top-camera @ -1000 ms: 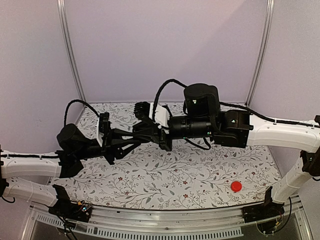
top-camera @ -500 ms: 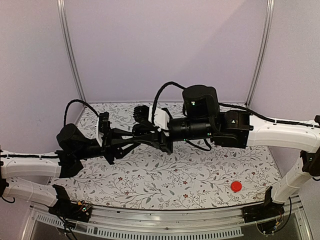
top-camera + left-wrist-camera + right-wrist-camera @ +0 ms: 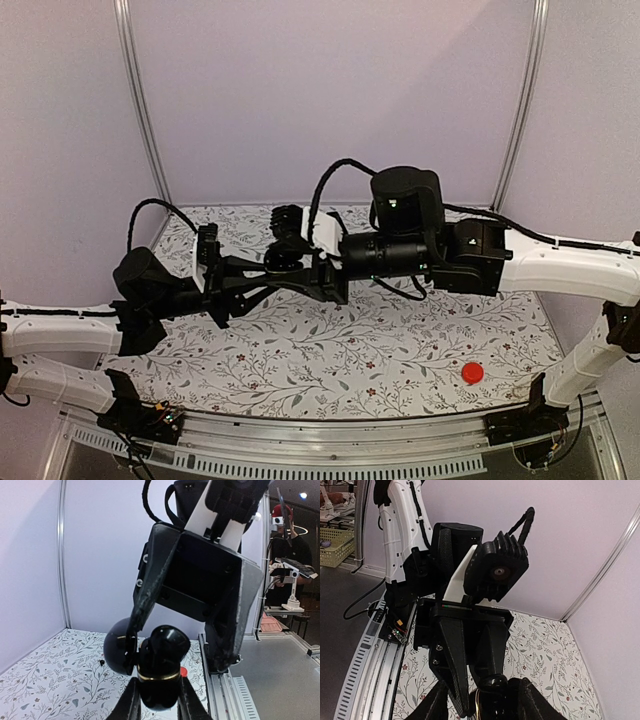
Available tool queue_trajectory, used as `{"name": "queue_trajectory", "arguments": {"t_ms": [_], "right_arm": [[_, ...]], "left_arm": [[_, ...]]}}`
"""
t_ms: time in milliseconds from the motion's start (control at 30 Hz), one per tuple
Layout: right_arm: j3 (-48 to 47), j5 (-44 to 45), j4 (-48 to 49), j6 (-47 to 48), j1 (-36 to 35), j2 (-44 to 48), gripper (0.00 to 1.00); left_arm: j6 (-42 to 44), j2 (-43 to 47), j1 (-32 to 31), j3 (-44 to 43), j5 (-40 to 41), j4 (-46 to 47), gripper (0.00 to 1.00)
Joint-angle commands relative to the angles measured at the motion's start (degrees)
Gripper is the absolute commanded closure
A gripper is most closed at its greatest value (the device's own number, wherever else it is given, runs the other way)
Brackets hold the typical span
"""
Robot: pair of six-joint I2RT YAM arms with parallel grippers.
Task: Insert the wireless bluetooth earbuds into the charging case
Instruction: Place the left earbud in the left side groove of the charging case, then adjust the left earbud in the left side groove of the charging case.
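My right gripper [image 3: 482, 705] jaws spread wider than a second ago, easing off the charging case [image 3: 159, 672], my right wrist and forearm drawn slightly to the right

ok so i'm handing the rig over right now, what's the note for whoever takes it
Left end effector: shut on the charging case, held in the air above the table, with the lid hinged open.
Right end effector: jaws open, straddling the case from the opposite side.
Earbuds: black on black, so I cannot tell whether either is seated.
Done: case lifted and opened.
Left: confirm both buds are in.
Red disc: on the table near the right base.
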State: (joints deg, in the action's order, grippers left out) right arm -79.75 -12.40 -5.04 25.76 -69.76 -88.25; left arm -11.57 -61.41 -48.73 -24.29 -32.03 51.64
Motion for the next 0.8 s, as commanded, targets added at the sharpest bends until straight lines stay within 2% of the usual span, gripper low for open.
{"name": "queue_trajectory", "arguments": {"t_ms": [0, 333, 767], "right_arm": [[0.3, 1.3, 1.7, -1.1, -0.3, 2.1, 0.52], [0.5, 3.2, 2.0, -1.9, -0.1, 2.4, 0.5], [0.1, -0.9, 2.9, -5.2, 1.0, 4.3, 0.49]], "left_arm": [[0.8, 0.5, -0.6, -1.6, 0.0, 1.0, 0.8], [0.7, 0.5, -0.6, -1.9, 0.3, 0.8, 0.8], [0.7, 0.7, -0.6, -1.6, 0.7, 0.5, 0.8]]}}
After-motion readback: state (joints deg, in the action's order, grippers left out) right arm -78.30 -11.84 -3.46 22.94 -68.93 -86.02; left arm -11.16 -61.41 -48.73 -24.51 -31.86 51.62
